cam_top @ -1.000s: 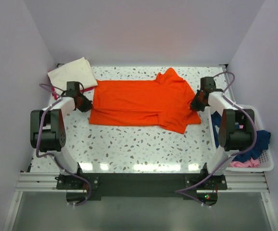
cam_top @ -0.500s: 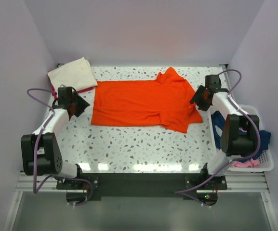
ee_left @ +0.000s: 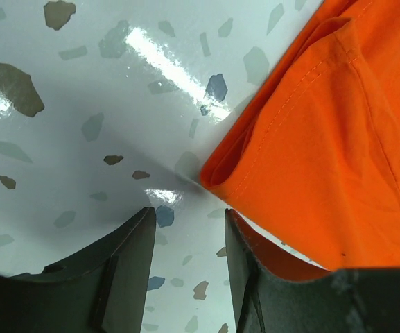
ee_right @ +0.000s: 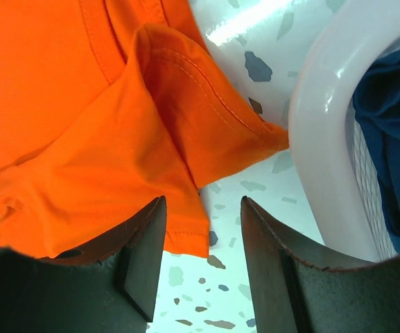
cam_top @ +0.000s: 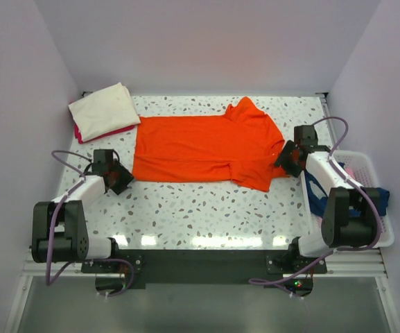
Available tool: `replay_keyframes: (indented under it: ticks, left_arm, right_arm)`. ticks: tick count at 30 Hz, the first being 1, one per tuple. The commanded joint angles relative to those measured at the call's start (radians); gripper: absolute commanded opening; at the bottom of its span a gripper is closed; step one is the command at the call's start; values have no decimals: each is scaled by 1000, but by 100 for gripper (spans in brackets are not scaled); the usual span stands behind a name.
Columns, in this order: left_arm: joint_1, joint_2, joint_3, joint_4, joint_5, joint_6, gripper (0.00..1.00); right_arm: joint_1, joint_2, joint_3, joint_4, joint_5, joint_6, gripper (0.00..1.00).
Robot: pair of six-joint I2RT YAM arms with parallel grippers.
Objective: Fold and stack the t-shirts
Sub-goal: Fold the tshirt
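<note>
A bright orange t-shirt [cam_top: 206,149] lies spread flat across the middle of the table, one sleeve folded over its near right part. My left gripper [cam_top: 120,179] stands open just off the shirt's near left corner [ee_left: 217,177], and only bare table shows between its fingers [ee_left: 189,215]. My right gripper [cam_top: 288,157] is open low over the shirt's right sleeve edge. The orange hem [ee_right: 186,236] reaches partly between its spread fingers [ee_right: 202,202] but is not pinched. A folded cream t-shirt [cam_top: 105,109] rests on a magenta one [cam_top: 89,135] at the back left.
A white lattice basket [cam_top: 388,239] stands at the table's right edge, its rim [ee_right: 317,139] close beside my right gripper. A navy blue t-shirt [cam_top: 378,200] is heaped inside it [ee_right: 394,139]. Walls close in the table on three sides.
Both grippers have gone from shut to open and let go of the orange shirt's side edges. The left arm has drawn back toward the near left corner; the right has shifted slightly nearer.
</note>
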State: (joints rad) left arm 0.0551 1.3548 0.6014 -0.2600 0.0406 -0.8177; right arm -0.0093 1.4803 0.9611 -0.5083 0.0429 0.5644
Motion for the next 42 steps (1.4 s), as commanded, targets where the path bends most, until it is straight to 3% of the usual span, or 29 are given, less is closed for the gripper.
replay_keyframes:
  ticks: [1,17,21,25,26,42]
  left_arm:
    - [-6,-11,-3,64,-4,0,49]
    - [-41,84,17,143,-11,-52,46]
    - [-44,98,29,137,-37,-57,29]
    - [-44,125,70,94,-70,-58,2]
    - [-43,129,93,87,-77,-57,0]
    - [43,69,115,-16,-131,14,0]
  right_arm:
    - [2,-17,-5,19,20,17,50]
    - [2,-3,-22,42,17,12,49]
    - [2,-5,-30,47,12,8,49]
    - [26,-8,-44,45,8,5,49]
    - [28,-9,-48,45,9,5,49]
    - [65,-25,-162,102,14,48,50]
